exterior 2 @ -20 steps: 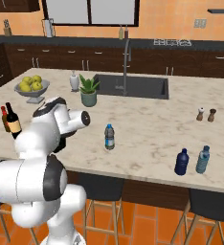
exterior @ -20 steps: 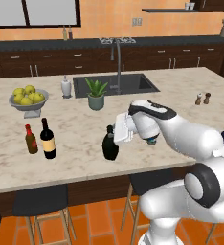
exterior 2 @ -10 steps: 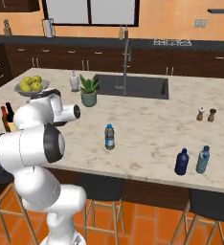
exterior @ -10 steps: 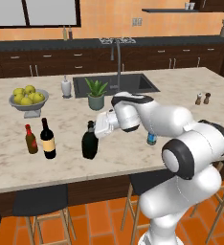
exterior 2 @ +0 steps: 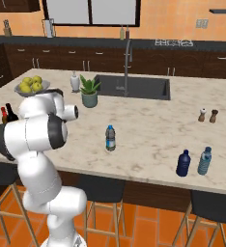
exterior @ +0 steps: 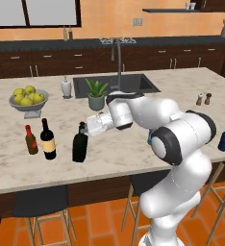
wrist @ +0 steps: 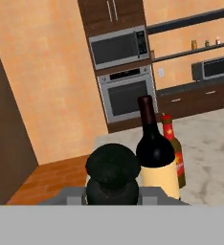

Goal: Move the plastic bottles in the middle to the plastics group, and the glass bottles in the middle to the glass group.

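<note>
Since half a second ago I see the dark green-black bottle (exterior: pixel 80 143) carried further left along the island counter (exterior: pixel 133 153); it now stands upright just beside the wine bottle (exterior: pixel 48 140), where earlier it was well apart from it. My gripper (exterior: pixel 85 128) is clamped on the green-black bottle's short neck, jaws narrow around it, with the arm stretched out low over the counter. I cannot tell from the left base view whether the bottle's base is touching the marble.

In the hand view the bottle's round dark top (wrist: pixel 112 168) sits right between my fingers, and past it stand the wine bottle (wrist: pixel 153 148) with its tan label and the red-capped sauce bottle (wrist: pixel 173 152) close behind.

From the right base view, the clear water bottle (exterior 2: pixel 110 138) stands alone mid-counter. The dark blue bottle (exterior 2: pixel 183 163) and another pale bottle (exterior 2: pixel 204 161) stand together near the right front edge. The fruit bowl (exterior: pixel 29 98) sits behind the glass group, and the potted plant (exterior: pixel 96 93) is next to the sink (exterior: pixel 115 84).
</note>
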Available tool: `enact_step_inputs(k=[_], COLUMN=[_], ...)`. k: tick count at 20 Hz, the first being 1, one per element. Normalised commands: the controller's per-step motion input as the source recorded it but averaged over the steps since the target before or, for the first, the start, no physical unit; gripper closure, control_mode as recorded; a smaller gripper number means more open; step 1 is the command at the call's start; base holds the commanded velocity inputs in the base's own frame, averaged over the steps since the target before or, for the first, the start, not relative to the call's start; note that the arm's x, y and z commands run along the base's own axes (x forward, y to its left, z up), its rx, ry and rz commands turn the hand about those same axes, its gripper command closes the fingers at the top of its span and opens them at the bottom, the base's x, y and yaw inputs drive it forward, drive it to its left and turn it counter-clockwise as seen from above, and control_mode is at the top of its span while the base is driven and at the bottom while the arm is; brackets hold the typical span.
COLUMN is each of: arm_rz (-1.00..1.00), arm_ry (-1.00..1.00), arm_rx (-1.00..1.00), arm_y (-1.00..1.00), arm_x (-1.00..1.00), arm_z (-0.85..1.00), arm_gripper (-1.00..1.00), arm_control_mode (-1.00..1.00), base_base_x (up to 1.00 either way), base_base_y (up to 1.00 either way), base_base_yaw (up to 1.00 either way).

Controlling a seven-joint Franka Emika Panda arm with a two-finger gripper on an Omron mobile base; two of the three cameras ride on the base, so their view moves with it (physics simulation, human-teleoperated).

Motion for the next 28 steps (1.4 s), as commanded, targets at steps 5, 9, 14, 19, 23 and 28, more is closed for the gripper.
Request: enact_step_inputs(k=[5, 9, 14, 19, 23, 28], arm_rz=[0.12, 0.00, 0.00, 0.00, 0.00, 0.00], arm_ry=[0.04, -0.19, -0.14, -0.06, 0.00, -0.03], arm_rx=[0.00, -0.03, -0.01, 0.00, -0.01, 0.00], arm_y=[0.49, 0.04, 0.06, 0.17, 0.00, 0.00], arm_x=[0.09, 0.00, 0.05, 0.08, 0.01, 0.03], arm_z=[0.01, 0.01, 0.03, 0.00, -0.01, -0.16], arm_gripper=[1.00, 1.00, 1.00, 1.00, 1.00, 1.00], arm_control_mode=[-1.00, -1.00, -1.00, -1.00, -1.00, -1.00], base_base_x=[0.00, 0.00, 0.00, 0.00, 0.00, 0.00], base_base_y=[0.00, 0.00, 0.00, 0.00, 0.00, 0.00], base_base_yaw=[0.00, 0.00, 0.00, 0.00, 0.00, 0.00])
